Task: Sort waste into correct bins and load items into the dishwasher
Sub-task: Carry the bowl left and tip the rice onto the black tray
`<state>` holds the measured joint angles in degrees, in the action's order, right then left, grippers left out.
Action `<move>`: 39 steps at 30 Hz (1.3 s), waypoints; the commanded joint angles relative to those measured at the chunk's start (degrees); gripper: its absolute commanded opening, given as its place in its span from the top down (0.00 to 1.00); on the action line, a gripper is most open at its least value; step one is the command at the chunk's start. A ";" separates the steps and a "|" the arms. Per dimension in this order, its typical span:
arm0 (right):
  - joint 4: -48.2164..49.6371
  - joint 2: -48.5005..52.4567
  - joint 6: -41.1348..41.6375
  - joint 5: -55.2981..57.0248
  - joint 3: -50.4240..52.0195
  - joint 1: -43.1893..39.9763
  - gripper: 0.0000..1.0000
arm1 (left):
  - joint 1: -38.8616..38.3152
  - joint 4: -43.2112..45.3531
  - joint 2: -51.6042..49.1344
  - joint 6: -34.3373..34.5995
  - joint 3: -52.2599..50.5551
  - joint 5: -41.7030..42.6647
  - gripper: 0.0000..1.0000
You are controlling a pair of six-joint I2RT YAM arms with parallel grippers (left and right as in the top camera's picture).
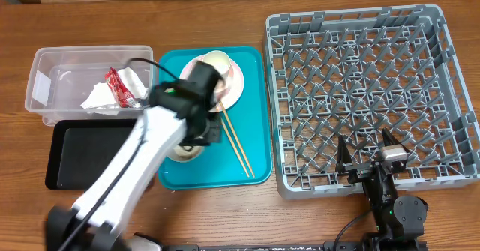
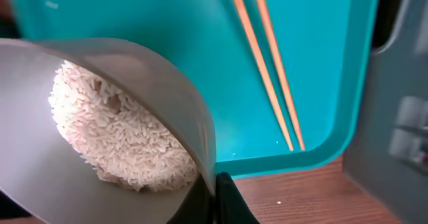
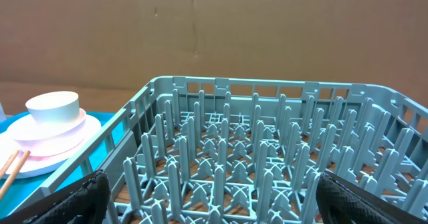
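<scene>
My left gripper (image 2: 215,184) is shut on the rim of a small pale bowl (image 2: 167,77) that holds whitish rice (image 2: 120,137). Overhead, that bowl (image 1: 182,152) sits at the near left of the teal tray (image 1: 255,157), mostly under my left arm. Two wooden chopsticks (image 1: 236,142) lie on the tray beside it. A cream cup (image 1: 216,60) stands on the pink plate (image 1: 234,86) at the tray's far end. The clear tub (image 1: 52,64) holds a red wrapper (image 1: 120,88) and a white napkin (image 1: 101,97). My right gripper (image 1: 365,150) hangs open over the grey dish rack (image 1: 360,86).
The black tray (image 1: 82,153) lies in front of the clear tub, left of the teal tray. In the right wrist view, the rack's pegs (image 3: 254,157) fill the space ahead, with the plate (image 3: 47,140) and cup (image 3: 52,107) off to the left.
</scene>
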<state>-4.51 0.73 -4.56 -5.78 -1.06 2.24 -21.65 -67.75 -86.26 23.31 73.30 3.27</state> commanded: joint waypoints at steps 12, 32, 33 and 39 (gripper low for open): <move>0.26 -0.57 -0.17 -0.33 0.61 -0.24 0.00 | 27.50 -3.61 6.38 -9.73 0.66 10.80 0.96; 0.26 -0.57 -0.20 -0.33 0.61 -0.24 0.00 | 56.57 13.49 6.40 -11.80 -13.03 36.39 0.96; 0.26 -0.57 -0.17 -0.33 0.61 -0.24 0.00 | 58.73 15.26 6.40 -13.51 -14.58 39.69 0.96; 0.26 -0.57 -0.17 -0.33 0.61 -0.24 0.00 | 68.94 19.80 6.40 -22.03 -20.00 57.37 0.96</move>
<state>-4.51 0.73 -4.56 -5.80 -1.06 2.24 43.40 -49.12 -80.68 8.23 55.31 46.02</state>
